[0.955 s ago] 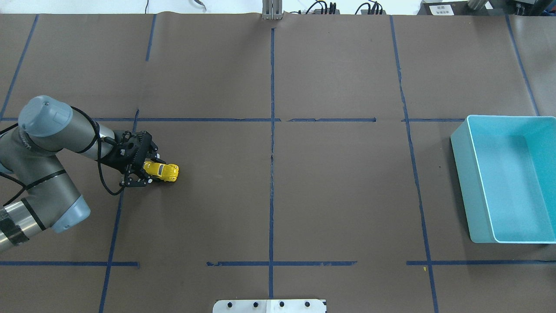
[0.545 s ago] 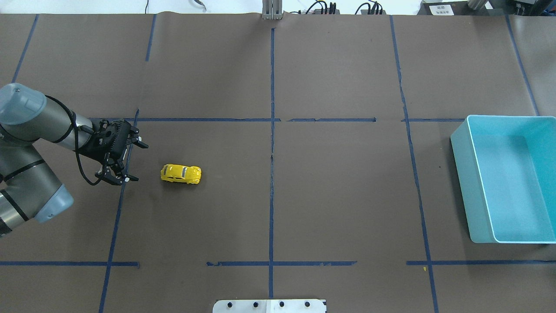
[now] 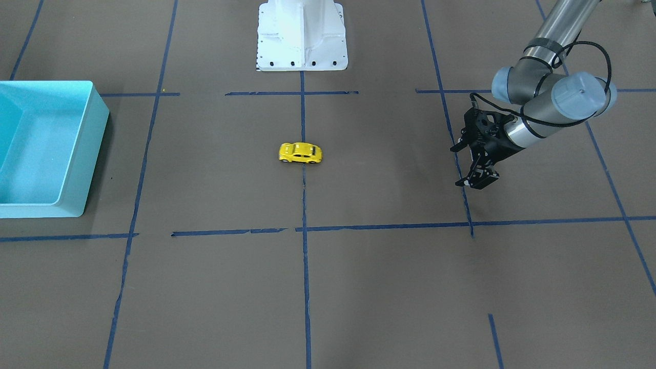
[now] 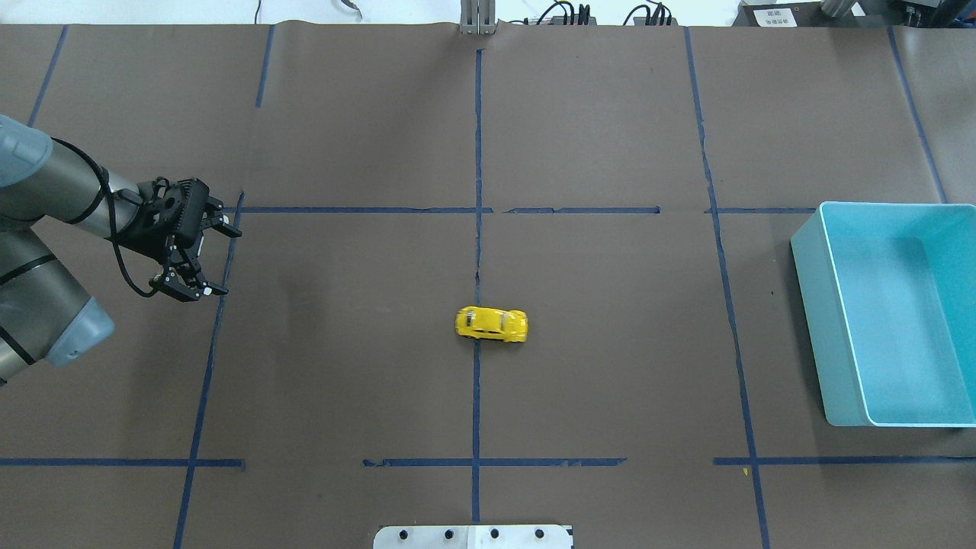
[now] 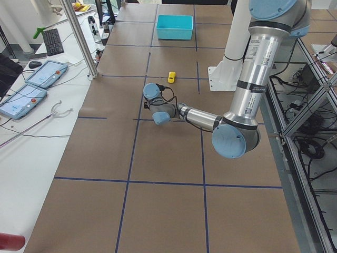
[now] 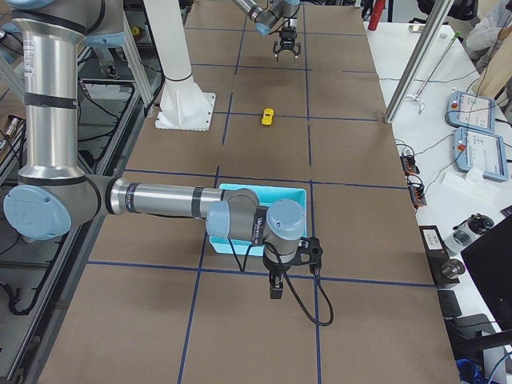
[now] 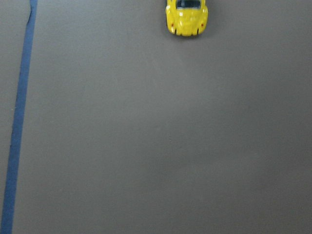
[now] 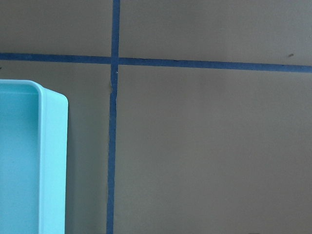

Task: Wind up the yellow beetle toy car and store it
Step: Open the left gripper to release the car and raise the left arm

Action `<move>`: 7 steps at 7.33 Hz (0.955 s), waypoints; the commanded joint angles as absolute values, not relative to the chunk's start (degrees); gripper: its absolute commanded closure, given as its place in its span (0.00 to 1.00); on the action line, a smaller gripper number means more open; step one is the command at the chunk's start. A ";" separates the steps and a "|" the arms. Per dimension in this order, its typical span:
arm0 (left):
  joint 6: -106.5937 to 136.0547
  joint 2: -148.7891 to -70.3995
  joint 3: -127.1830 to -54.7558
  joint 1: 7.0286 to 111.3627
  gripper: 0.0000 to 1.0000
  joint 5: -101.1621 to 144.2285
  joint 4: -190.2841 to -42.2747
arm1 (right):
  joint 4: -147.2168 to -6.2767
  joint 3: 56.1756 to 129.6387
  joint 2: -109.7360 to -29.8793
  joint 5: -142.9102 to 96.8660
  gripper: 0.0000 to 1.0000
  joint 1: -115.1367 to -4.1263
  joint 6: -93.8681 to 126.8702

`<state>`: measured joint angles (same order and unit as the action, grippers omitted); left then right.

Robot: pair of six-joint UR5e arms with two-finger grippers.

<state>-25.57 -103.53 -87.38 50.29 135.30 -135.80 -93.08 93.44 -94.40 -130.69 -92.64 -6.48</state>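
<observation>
The yellow beetle toy car (image 4: 492, 325) stands on its wheels on the table's centre tape line, free of both grippers. It also shows in the front view (image 3: 301, 153) and at the top of the left wrist view (image 7: 186, 17). My left gripper (image 4: 217, 261) is open and empty, far to the left of the car, and hovers over a tape line (image 3: 457, 165). My right gripper (image 6: 275, 288) shows only in the exterior right view, beside the turquoise bin (image 4: 839, 320). I cannot tell whether it is open or shut.
The turquoise bin (image 3: 87, 148) stands empty at the table's right end; one corner of it shows in the right wrist view (image 8: 51, 161). The white robot base (image 3: 301, 36) is at the near edge. Blue tape lines cross the brown table cover.
My left gripper opened, let go of the car, and drew back to the left. The car rolled right from the gripper to the centre line.
</observation>
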 commanded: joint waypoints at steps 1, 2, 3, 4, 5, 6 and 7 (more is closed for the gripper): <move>-18.75 -103.89 -93.92 53.68 0.00 135.00 -123.47 | -92.99 93.60 -94.39 -130.69 0.00 -92.64 -6.50; -18.46 -103.97 -98.74 54.66 0.00 134.83 -112.17 | -92.99 93.60 -94.39 -130.69 0.00 -92.72 -6.50; -18.46 -104.24 -103.40 55.71 0.00 132.56 -100.05 | -92.99 93.69 -94.39 -130.69 0.00 -92.72 -6.50; -18.46 -104.33 -107.71 56.07 0.00 128.01 -91.75 | -92.99 93.69 -94.39 -130.69 0.00 -92.72 -6.50; -18.37 -104.59 -109.49 58.08 0.01 126.93 -84.88 | -92.99 93.60 -94.39 -130.69 0.00 -92.72 -6.50; -18.02 -104.76 -109.51 62.10 0.01 126.91 -81.68 | -92.99 93.60 -94.39 -130.69 0.00 -92.64 -6.42; -13.23 -103.81 -108.90 68.58 0.01 127.00 -81.30 | -93.08 93.08 -94.39 -130.78 0.00 -92.64 -6.24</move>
